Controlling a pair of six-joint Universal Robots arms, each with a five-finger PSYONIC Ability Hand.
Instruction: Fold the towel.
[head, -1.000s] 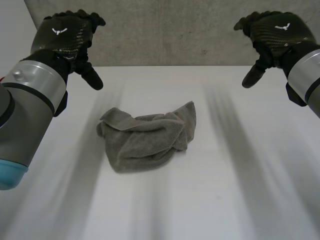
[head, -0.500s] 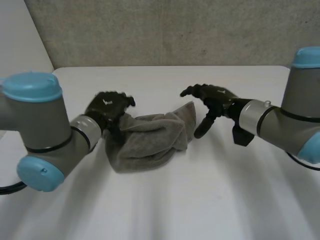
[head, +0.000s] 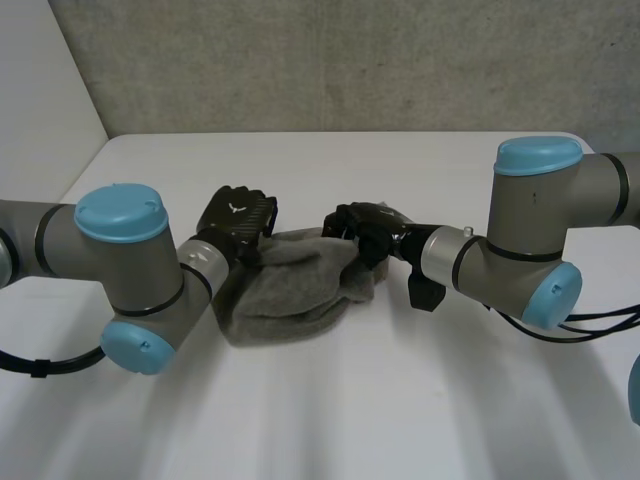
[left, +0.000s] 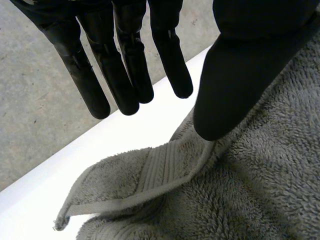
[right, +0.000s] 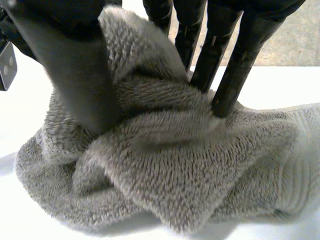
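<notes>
Towel (head: 290, 290): crumpled heap, mid-counter (head: 400, 400) | left robot hand (head: 238, 218): fingers straight, apart, thumb on hem | right robot hand (head: 368, 226): pinching a bunch | Risk: bunch-grab likely lifts several layers, leaving a wad.

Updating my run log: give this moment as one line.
towel: crumpled on table | left hand: open, thumb on its edge | right hand: pinching a fold
</notes>
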